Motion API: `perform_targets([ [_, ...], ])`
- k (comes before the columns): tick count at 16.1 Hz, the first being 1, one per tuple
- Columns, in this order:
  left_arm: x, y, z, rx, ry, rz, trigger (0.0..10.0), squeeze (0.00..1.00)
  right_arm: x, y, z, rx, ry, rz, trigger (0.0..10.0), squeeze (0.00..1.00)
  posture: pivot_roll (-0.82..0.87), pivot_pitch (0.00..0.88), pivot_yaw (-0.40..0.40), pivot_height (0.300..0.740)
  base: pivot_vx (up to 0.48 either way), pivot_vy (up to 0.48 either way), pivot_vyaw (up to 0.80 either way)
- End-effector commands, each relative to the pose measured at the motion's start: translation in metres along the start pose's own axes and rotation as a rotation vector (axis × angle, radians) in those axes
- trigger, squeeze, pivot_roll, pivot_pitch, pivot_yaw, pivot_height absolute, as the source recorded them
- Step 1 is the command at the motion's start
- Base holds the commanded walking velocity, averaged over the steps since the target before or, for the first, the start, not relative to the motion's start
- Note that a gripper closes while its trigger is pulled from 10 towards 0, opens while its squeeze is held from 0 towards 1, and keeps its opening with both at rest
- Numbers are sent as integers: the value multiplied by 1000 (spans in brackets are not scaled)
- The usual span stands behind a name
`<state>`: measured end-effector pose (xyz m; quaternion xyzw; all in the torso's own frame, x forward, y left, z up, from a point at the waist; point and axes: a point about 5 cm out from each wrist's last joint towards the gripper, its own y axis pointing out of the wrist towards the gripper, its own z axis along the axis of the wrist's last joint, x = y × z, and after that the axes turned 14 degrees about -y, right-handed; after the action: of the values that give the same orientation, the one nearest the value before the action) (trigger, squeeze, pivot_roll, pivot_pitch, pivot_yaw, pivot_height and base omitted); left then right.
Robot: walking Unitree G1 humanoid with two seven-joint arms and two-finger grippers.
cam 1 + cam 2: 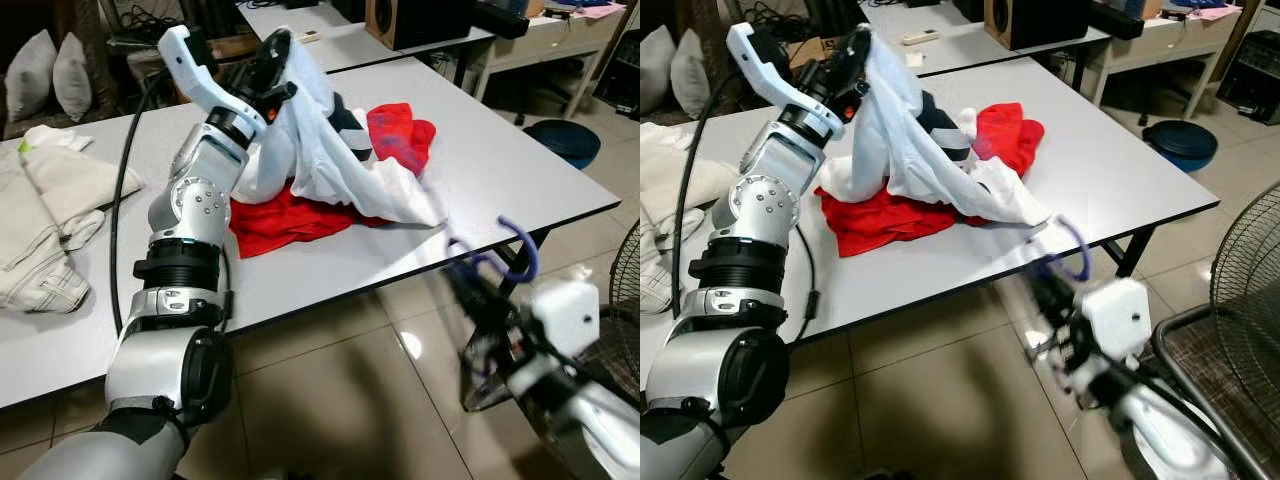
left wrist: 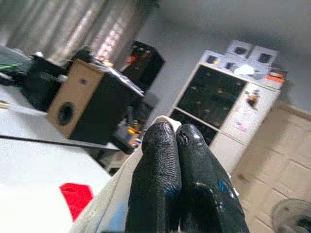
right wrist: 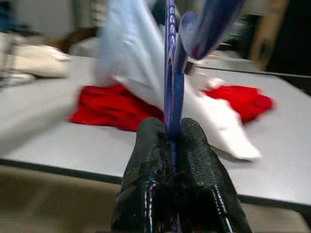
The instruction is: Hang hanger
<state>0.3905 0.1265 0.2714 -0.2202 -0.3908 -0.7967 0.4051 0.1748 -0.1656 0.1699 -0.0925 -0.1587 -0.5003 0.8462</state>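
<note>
Right gripper pinches blue hanger in front of the table edge, hook up, while left gripper clamps white shirt lifted off red cloth, likely to open it for the hanger.

Red cloth bunched on the grey bench, beige clothes piled at its left end. Speaker on the far bench, fan right.

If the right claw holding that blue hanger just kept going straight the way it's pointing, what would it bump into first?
Probably the white garment: the right gripper, shut on the blue hanger, points over the table edge at the cloth that the left gripper lifts. Blur makes depth uncertain.
</note>
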Motion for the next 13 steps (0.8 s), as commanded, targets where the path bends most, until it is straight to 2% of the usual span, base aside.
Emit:
perform_targets([
  [1, 4, 5, 7, 23, 31, 10, 0, 0, -1, -3, 4, 21, 10, 48, 10000, 0, -121, 0, 127, 740, 0, 0, 0],
  [4, 7, 8, 7, 21, 36, 6, 0, 0, -8, -5, 3, 18, 35, 133, 10000, 0, -119, 0, 120, 740, 0, 0, 0],
  [6, 13, 9, 3, -2, 70, -21, 0, 0, -16, -2, -2, -15, 60, 201, 10000, 0, -118, 0, 115, 740, 0, 0, 0],
  [8, 20, 8, -5, -37, 63, -55, 0, 0, -19, 11, -14, -81, 51, 222, 10000, 0, -124, 0, 119, 740, 0, 0, 0],
  [10, 25, 6, -14, -66, 53, -76, 0, 0, -15, 29, -23, -115, 37, 217, 10000, 0, -132, 0, 127, 740, 0, 0, 0],
  [12, 24, 3, -22, -82, 55, -63, 0, 0, -3, 49, -29, -124, 21, 151, 10000, 0, -134, 0, 129, 740, 0, 0, 0],
  [13, 19, 0, -24, -81, 90, -26, 0, 0, 5, 54, -29, -125, 28, 96, 10000, 0, -126, 0, 112, 740, 0, 0, 0],
])
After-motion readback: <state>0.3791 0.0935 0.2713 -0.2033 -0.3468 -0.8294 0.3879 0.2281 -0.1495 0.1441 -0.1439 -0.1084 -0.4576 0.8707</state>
